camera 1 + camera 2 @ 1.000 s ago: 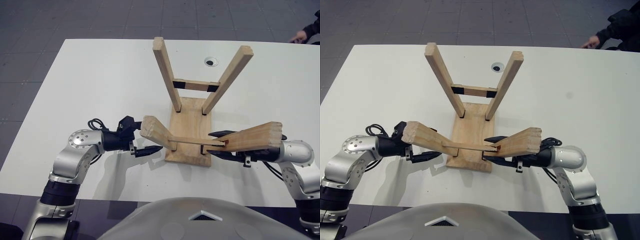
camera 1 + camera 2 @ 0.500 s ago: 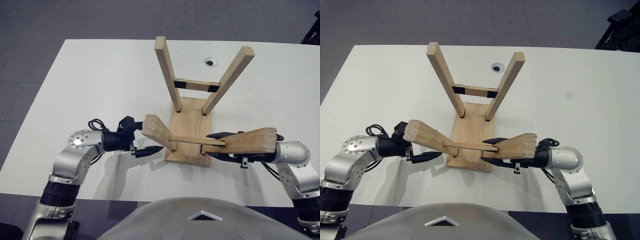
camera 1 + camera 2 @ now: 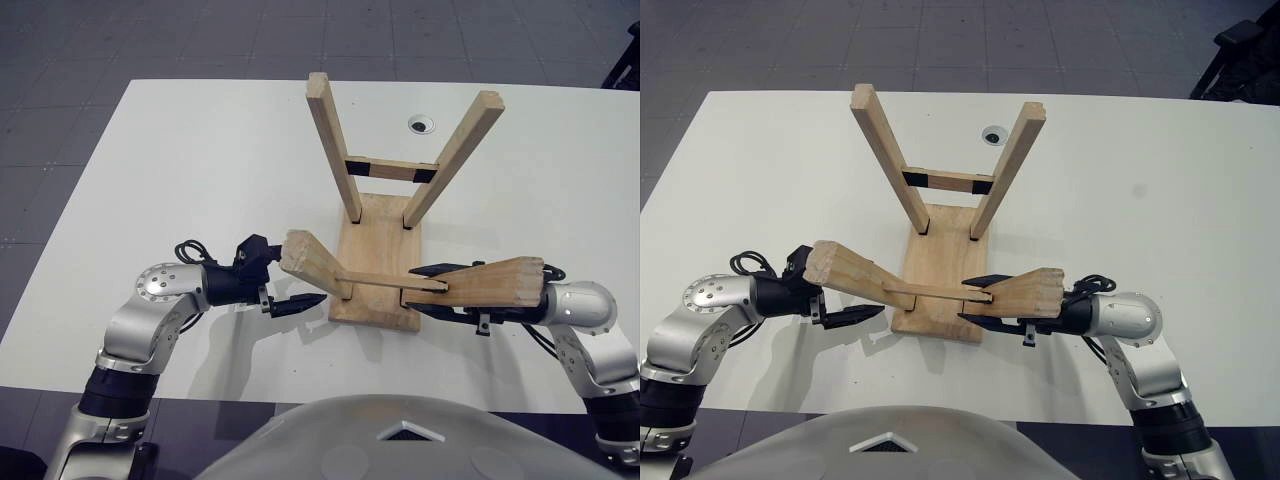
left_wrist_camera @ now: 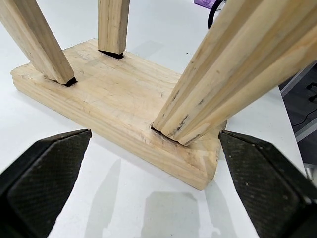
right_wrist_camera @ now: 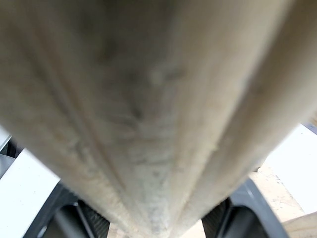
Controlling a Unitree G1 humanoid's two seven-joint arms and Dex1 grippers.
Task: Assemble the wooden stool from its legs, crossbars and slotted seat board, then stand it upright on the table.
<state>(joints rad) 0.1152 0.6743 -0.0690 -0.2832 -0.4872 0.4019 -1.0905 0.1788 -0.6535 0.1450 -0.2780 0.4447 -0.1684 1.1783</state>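
Observation:
The stool lies upside down, its seat board (image 3: 381, 238) flat on the white table (image 3: 190, 170). Two far legs (image 3: 333, 145) stand up from it, joined by a crossbar (image 3: 393, 170) with black ends. Two near legs splay outward with a thin crossbar (image 3: 378, 283) between them. My left gripper (image 3: 314, 288) is open beside the near left leg (image 3: 308, 260), at the board's near left corner; its fingers (image 4: 47, 171) stand wide apart on either side of that leg's base (image 4: 173, 131). My right gripper (image 3: 412, 288) is shut on the near right leg (image 3: 490, 283), one finger above it and one below.
A round cable hole (image 3: 422, 124) sits in the table behind the stool. A black cable (image 3: 190, 248) loops by my left wrist. The table's near edge runs just under both arms. Wide bare tabletop lies left and right of the stool.
My right gripper has shifted a little leftward with the near right leg, whose outer end has dropped and come inward. The left gripper has hardly moved.

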